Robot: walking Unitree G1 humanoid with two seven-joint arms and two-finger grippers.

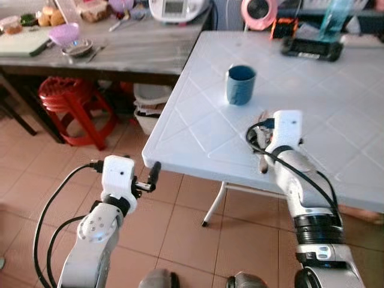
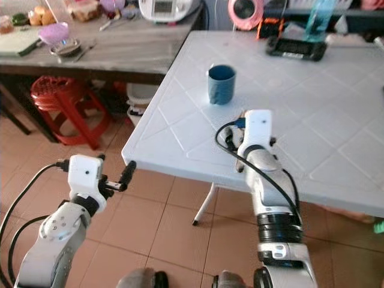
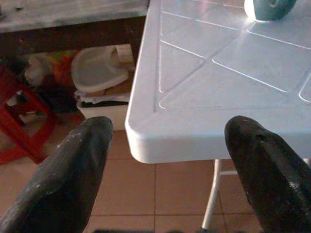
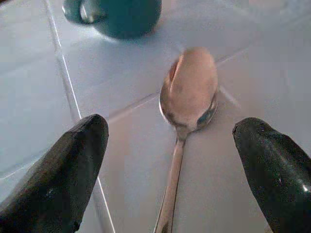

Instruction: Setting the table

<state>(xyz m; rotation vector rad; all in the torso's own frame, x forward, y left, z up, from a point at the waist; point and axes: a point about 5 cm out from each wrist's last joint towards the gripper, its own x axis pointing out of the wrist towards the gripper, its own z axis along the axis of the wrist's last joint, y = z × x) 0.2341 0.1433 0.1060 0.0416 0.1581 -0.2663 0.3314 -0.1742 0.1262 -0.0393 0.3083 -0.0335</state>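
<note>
White plastic table (image 1: 336,120), shiny metal spoon (image 4: 187,99) flat between spread fingers of right end effector (image 4: 175,160), near teal mug (image 1: 240,84).

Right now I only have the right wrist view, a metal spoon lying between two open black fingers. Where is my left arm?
Observer: The left gripper is off the white plastic table, level with its near corner, over the tiled floor.
Operator: Is it carrying anything?
Observer: No, its fingers are spread and empty.
Operator: Anything else on the table near the metal spoon?
Observer: Only the blue ceramic mug, standing upright just beyond it; a black device lies at the far edge.
</note>
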